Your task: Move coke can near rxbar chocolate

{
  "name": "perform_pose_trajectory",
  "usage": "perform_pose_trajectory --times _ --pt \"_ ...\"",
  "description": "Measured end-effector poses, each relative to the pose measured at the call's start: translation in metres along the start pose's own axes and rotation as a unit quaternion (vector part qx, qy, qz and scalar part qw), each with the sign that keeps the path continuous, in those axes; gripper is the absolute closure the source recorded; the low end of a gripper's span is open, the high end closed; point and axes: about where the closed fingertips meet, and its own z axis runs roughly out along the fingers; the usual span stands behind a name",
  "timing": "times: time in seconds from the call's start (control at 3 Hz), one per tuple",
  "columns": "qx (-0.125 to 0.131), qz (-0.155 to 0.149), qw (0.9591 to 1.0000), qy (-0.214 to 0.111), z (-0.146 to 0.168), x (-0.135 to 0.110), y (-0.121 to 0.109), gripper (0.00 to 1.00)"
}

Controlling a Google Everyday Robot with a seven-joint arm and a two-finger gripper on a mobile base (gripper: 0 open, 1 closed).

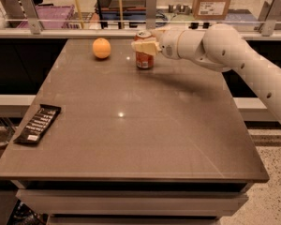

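Observation:
The coke can (144, 56), red-orange with a silver top, stands upright at the far middle of the table. My gripper (144, 46) reaches in from the right, and its pale fingers (145, 47) lie around the can's upper part. The can rests on the table. The rxbar chocolate (37, 123), a flat black wrapper with white lettering, lies at the table's left edge, far from the can and gripper.
A round orange fruit (101, 48) sits on the table left of the can. The brown table (145, 125) has a railing and shelves with boxes behind its far edge. My white arm (234, 55) spans the far right side.

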Motion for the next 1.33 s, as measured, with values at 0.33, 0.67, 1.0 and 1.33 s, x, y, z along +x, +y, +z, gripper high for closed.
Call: perform_pose_trajectory --times 0.33,0.67,1.0,1.33 --pt "-0.002 0.0 1.0 0.0 0.002 0.0 0.002 0.68" --pt "-0.006 0.0 1.0 0.0 0.006 0.0 0.005 1.0" --pt "-0.008 0.0 1.0 -0.001 0.007 -0.001 0.007 1.0" --pt "-0.033 -0.011 0.9994 0.002 0.005 -0.008 0.017 1.0"
